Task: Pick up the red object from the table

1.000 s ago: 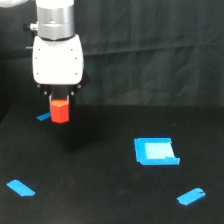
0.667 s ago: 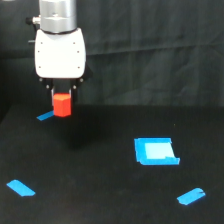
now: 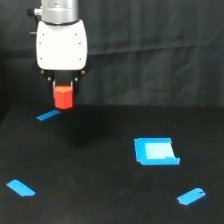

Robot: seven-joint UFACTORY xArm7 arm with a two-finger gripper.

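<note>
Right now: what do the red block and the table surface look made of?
Red object: probably plastic or painted wood; uniform red-orange colour with a soft sheen, though blur leaves it open. Table: matte black, no glare, looks like cloth or a coated board.

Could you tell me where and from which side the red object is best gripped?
On its opposite upright sides, coming from straight above: the red object is a small block, and the gripper holds it this way now, hanging off the table.

No readable text — no labels, no numbers.
</note>
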